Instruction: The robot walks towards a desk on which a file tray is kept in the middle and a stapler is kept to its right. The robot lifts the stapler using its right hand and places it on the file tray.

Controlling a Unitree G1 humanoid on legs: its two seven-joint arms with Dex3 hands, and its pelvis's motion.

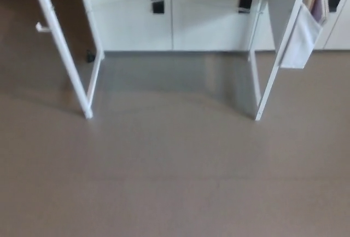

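I see the grey floor (175, 182) and the white desk legs (64, 48), as the head camera looks down, so neither the left hand nor the right hand shows, and the stapler and file tray lie out of frame, probably higher up.

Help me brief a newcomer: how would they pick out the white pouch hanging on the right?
Start at the white cabinets along the back, then find the white frame's right legs standing on the floor. The pouch hangs beside the slanted leg, near the picture's top right corner. It is the only soft, cloth thing there, clear of the floor; its neighbours are rigid.
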